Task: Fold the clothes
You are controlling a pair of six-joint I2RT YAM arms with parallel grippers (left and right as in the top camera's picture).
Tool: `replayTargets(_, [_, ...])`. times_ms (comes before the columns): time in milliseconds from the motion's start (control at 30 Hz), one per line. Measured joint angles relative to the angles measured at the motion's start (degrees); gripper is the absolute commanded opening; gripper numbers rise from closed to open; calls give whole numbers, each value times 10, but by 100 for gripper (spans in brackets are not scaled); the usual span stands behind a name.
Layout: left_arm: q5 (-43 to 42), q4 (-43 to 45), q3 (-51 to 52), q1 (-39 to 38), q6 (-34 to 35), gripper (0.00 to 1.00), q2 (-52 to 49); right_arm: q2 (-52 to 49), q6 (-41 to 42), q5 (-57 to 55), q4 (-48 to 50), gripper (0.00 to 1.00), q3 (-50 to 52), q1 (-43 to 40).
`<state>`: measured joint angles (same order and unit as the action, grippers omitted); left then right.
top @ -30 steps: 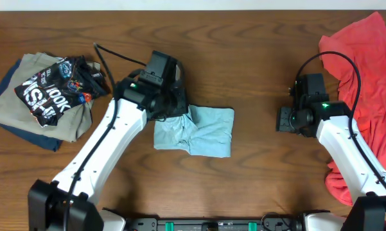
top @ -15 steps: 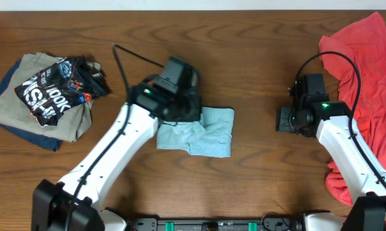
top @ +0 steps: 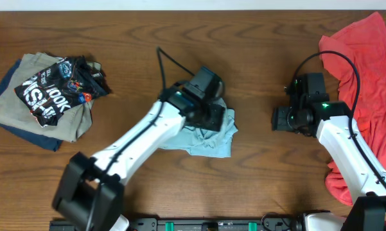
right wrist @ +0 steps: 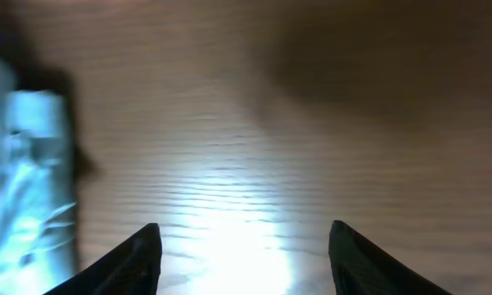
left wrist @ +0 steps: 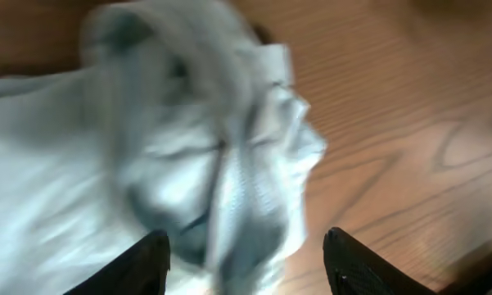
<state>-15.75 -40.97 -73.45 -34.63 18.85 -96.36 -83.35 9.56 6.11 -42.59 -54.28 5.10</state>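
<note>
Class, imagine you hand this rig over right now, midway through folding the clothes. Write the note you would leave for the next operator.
Left gripper: open, over the bunched right end of the light blue T-shirt, cloth lying between its spread fingers.
Right gripper: open, empty, over bare table right of the T-shirt.
Coral-red shirt: heaped at the table's right edge.
Done: T-shirt partly folded, rumpled, mid-table.
Left: neaten and finish that fold; the red shirt is not yet folded.
</note>
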Motion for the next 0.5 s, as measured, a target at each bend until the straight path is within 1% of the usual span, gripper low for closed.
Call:
replayTargets(67, [12,-23,0,37,-5,63,30,0,-16,41,11,60,0,0])
replayTargets(167, [28,-48,0,114,-7,65,84,0,-35,103,33,59,0,7])
replayTargets(233, [33,-62,-2,165,-2,69,111,0,-43,134,50,59,0,28])
replayTargets(300, [39,-78,-5,215,9,69,127,0,-48,153,68,59,0,58])
replayTargets(367, [38,-87,-5,244,16,70,129,0,-51,167,88,59,0,96])
replayTargets(500, [29,-88,1,277,23,70,116,-3,-42,169,129,55,0,175])
